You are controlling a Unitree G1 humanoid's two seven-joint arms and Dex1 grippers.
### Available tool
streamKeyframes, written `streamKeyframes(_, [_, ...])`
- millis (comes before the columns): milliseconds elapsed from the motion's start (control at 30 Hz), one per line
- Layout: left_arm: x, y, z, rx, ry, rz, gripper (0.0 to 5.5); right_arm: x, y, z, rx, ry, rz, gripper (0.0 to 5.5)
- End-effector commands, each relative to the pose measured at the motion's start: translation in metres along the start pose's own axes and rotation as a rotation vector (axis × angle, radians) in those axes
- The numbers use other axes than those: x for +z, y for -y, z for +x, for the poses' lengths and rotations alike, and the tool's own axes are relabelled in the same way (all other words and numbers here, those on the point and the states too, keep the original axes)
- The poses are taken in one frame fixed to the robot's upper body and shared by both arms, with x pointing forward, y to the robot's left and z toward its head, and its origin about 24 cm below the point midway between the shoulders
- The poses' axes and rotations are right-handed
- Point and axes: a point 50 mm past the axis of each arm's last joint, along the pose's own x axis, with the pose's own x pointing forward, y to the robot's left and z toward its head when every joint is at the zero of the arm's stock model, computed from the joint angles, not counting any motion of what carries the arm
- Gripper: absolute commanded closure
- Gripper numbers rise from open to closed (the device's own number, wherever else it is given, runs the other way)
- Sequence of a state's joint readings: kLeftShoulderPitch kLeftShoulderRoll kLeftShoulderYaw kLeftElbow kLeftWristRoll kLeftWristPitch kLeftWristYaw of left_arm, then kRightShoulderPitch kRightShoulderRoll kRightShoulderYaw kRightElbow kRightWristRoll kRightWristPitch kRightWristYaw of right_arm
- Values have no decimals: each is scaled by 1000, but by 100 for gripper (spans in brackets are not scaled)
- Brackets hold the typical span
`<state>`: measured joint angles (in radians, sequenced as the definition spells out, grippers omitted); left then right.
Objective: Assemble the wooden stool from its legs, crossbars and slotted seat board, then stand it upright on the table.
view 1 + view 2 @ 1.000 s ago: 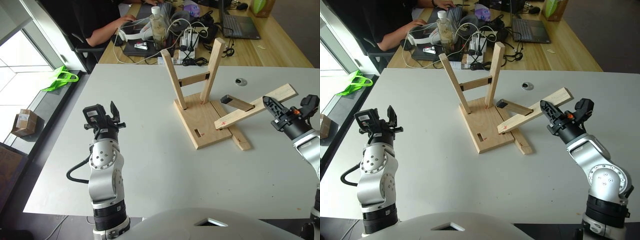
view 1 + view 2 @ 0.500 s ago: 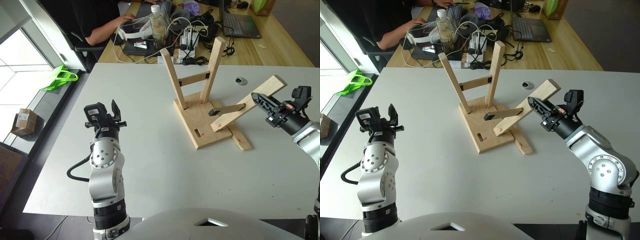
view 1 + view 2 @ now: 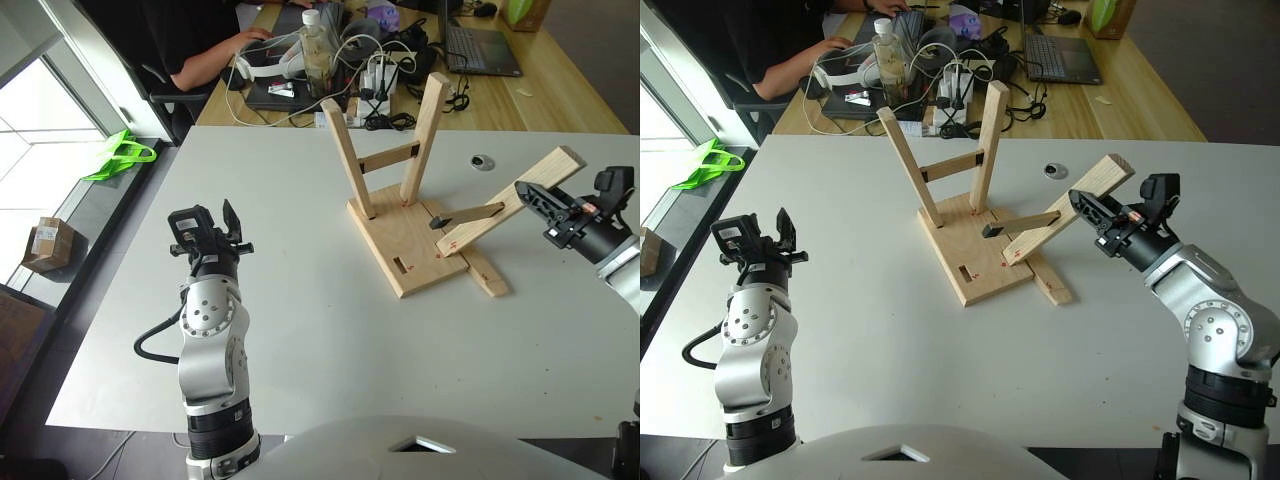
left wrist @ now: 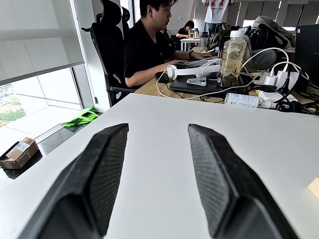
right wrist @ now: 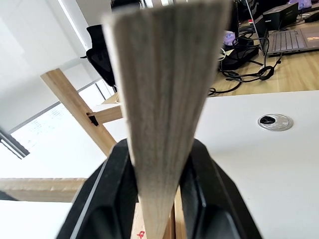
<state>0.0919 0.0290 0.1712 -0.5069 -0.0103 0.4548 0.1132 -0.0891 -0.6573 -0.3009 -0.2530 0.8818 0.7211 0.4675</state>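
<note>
The slotted seat board (image 3: 398,238) lies flat mid-table with two legs (image 3: 347,156) standing on it, joined by a crossbar (image 3: 389,157). My right gripper (image 3: 540,203) is shut on a third wooden leg (image 3: 505,202), held tilted with its lower end resting on the board's right edge. A short crossbar (image 3: 466,214) with a dark tip sticks out of that leg toward the standing pair. Another wooden piece (image 3: 483,276) lies flat on the table beside the board. My left gripper (image 3: 229,232) stands open at the table's left, well away from the wood, with nothing between its fingers (image 4: 109,164).
A grommet hole (image 3: 483,161) sits in the table behind the held leg. Beyond the white table is a wooden desk (image 3: 560,95) crowded with a bottle (image 3: 316,48), cables and a laptop, where a person works. The table's near half is bare.
My right gripper has turned the leg; its lower end now rests at the board's right edge. The flat piece beside the board has shifted slightly. The left arm has kept still.
</note>
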Motion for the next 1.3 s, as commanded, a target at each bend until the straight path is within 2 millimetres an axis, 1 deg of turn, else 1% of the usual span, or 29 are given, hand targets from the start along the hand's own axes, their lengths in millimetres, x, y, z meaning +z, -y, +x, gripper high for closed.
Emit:
streamKeyframes(33, [1, 1, -1, 2, -2, 8, 329, -11, -5, -1, 5, -124, -104, 452])
streamKeyframes(300, [2, 5, 2, -17, 6, 10, 329, -20, -23, 16, 10, -105, -107, 452])
streamKeyframes(400, [3, 5, 4, -21, 10, 13, 329, -14, -23, 21, -17, -38, -71, 452])
streamKeyframes(500, [3, 6, 4, -28, 10, 14, 329, -2, -19, 24, -47, 66, 59, 452])
streamKeyframes(567, [3, 7, 5, -34, 10, 17, 329, 3, -19, 24, -50, 102, 106, 452])
streamKeyframes(767, [3, 8, 5, -41, 12, 24, 329, 6, -24, 23, -27, 130, 142, 452])
streamKeyframes(967, [4, 8, 5, -43, 13, 29, 329, 8, -31, 22, 8, 141, 112, 452])
streamKeyframes(1000, [4, 8, 5, -43, 13, 30, 329, 8, -33, 22, 20, 142, 106, 415])
streamKeyframes(1100, [4, 7, 4, -39, 13, 31, 329, 8, -38, 22, 57, 142, 92, 372])
streamKeyframes(1167, [4, 7, 4, -36, 12, 31, 329, 8, -40, 21, 78, 142, 83, 333])
streamKeyframes(1200, [3, 7, 4, -35, 11, 32, 329, 8, -41, 21, 80, 146, 80, 324])
streamKeyframes(1233, [3, 7, 4, -34, 10, 32, 329, 10, -41, 21, 78, 157, 80, 297])
streamKeyframes(1300, [3, 6, 3, -30, 9, 34, 329, 31, -32, 22, 46, 273, 134, 297])
